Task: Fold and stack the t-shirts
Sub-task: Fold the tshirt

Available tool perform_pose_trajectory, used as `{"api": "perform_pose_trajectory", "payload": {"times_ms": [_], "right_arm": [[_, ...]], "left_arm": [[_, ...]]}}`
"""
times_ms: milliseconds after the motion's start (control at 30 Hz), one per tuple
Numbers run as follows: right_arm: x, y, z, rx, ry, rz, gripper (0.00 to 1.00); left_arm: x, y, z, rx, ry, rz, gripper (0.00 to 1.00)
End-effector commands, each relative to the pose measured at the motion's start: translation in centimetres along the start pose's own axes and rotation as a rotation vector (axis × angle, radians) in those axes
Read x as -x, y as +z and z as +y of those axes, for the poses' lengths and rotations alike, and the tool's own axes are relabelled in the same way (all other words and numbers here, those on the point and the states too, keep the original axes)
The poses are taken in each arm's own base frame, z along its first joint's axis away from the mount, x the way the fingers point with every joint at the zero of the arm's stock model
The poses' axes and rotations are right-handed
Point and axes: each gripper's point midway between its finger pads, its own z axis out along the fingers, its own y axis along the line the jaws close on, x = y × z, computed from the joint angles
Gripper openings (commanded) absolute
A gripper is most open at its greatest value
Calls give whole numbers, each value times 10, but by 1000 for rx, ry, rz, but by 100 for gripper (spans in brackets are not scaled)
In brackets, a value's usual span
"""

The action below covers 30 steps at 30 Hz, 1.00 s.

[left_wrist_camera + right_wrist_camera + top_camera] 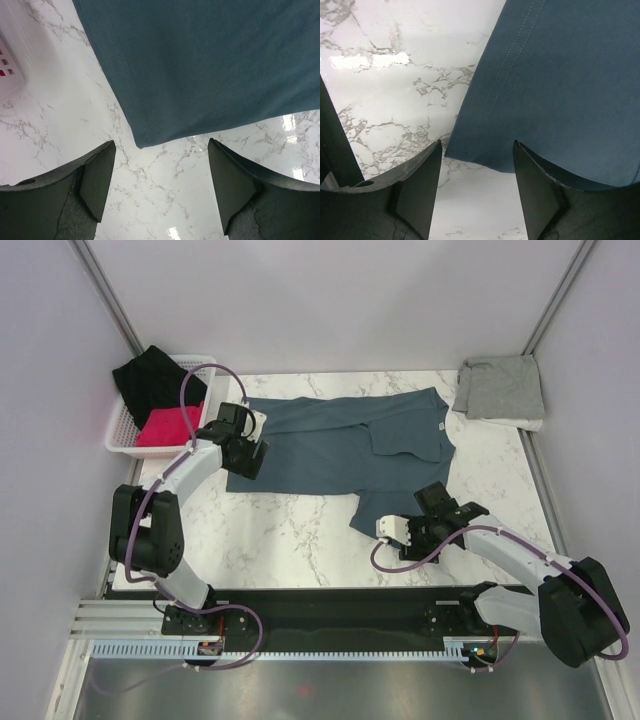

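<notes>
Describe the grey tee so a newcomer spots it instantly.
Start at the marble table, then go to its far right corner. The light grey t-shirt lies there loosely folded. Unlike the slate-blue t-shirt spread across the middle, it is pale and compact.

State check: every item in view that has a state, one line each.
slate-blue t-shirt: partly folded, near sleeve still out
grey t-shirt: folded, far right corner
left gripper: open, over shirt corner, holding nothing
right gripper: open, at shirt edge, holding nothing
basket: holds black cloth, pink cloth
</notes>
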Motion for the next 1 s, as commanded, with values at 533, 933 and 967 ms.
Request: {"api": "perform_pose_trajectory", "payload": {"times_ms": [533,933,967], "right_arm": [[3,-1,-27,-79,-37,43,0],[6,-2,-33,-105,-16,38,0],[6,-3,-34,-109,-15,38,0]], "left_arm": [[-42,14,19,-28,-151,110,70],[-61,29,23,-56,-215,177,59],[-62,33,19,-79,-219,184,58]]}}
